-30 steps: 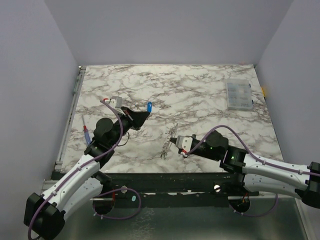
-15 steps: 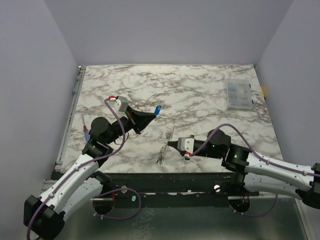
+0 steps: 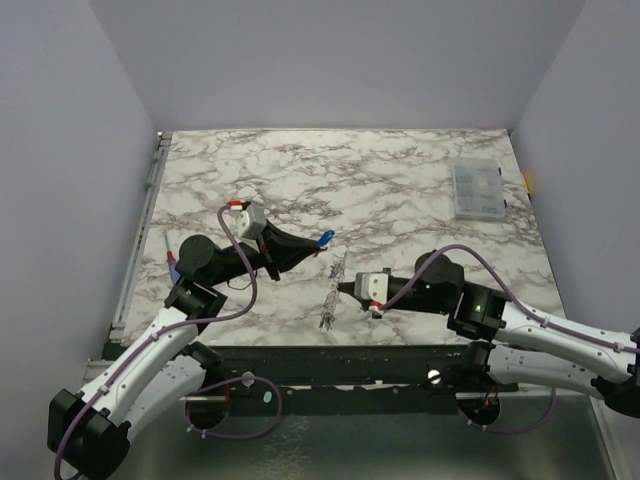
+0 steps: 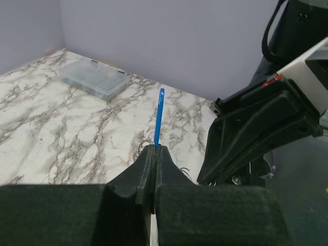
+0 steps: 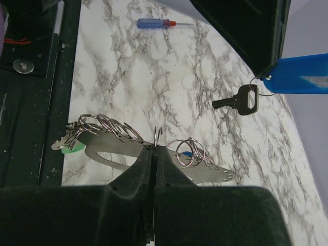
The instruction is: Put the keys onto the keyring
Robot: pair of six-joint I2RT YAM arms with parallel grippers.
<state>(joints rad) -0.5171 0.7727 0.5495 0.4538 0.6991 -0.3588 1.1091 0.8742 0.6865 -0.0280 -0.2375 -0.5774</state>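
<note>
My left gripper [image 3: 308,244] [image 4: 155,148] is shut on a blue key [image 3: 325,238] [image 4: 159,115], held above the table. In the right wrist view the blue head [image 5: 302,74] carries a small ring with a dark metal key [image 5: 238,100] dangling from it. The keyring [image 3: 331,291] [image 5: 110,146], a flat silvery elongated loop strung with several small split rings, lies just below it. My right gripper [image 3: 345,289] [image 5: 154,148] is shut on one of those split rings. A green key head [image 5: 72,148] and a blue one [image 5: 188,152] show among the rings.
A clear compartment box [image 3: 477,190] [image 4: 95,78] sits at the back right. A thin screwdriver [image 3: 173,265] [image 5: 156,23] lies at the left edge, beside the left arm. The right gripper's black body [image 4: 256,128] fills the right of the left wrist view.
My left gripper has carried the blue key rightward and nearer, close to the keyring. The right gripper has shifted slightly, still pinching the ring.
</note>
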